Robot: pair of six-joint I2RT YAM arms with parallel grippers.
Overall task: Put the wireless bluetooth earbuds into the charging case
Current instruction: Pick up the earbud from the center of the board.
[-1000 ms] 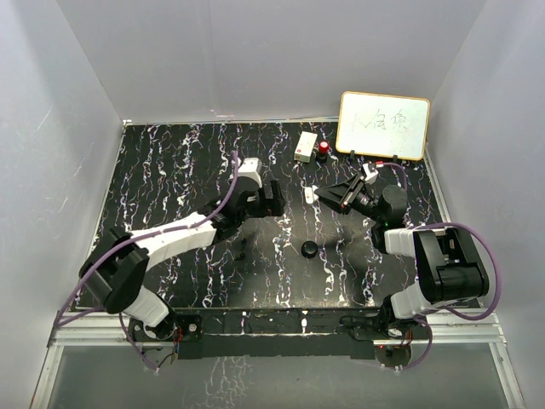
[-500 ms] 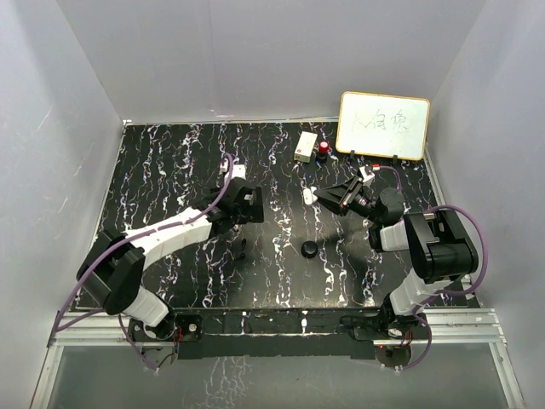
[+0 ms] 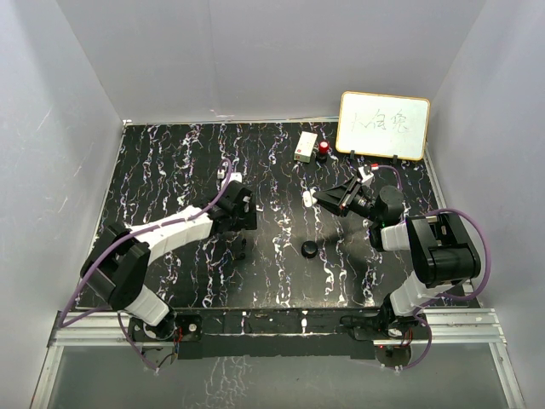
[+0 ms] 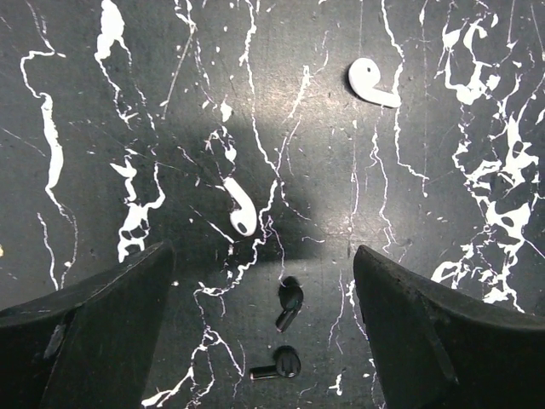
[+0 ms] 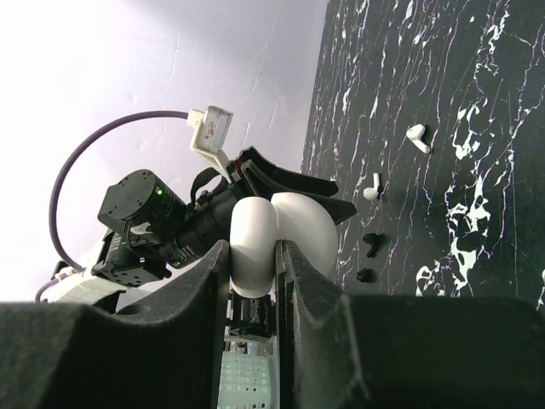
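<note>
Two tiny black stemmed earbuds lie on the black marbled table. They show in the left wrist view (image 4: 289,300) (image 4: 279,365), and in the right wrist view (image 5: 372,244) (image 5: 365,275). My left gripper (image 4: 268,341) is open and empty, and hovers over them with one finger on each side; in the top view it (image 3: 241,217) is just behind the earbuds (image 3: 242,250). My right gripper (image 5: 253,256) is shut on the white charging case (image 5: 302,226) and holds it above the table, right of centre (image 3: 307,197). The case looks open, with two rounded halves showing.
Two white earbuds (image 4: 241,209) (image 4: 371,81) lie just beyond the black ones. A black round puck (image 3: 310,249) sits mid-table. A white box (image 3: 305,146), a red item (image 3: 324,149) and a whiteboard (image 3: 383,125) stand at the back right. Grey walls enclose the table.
My left gripper has drawn back to the left and toward the near edge, ending over the black earbuds. My right gripper has kept the case and barely moved.
</note>
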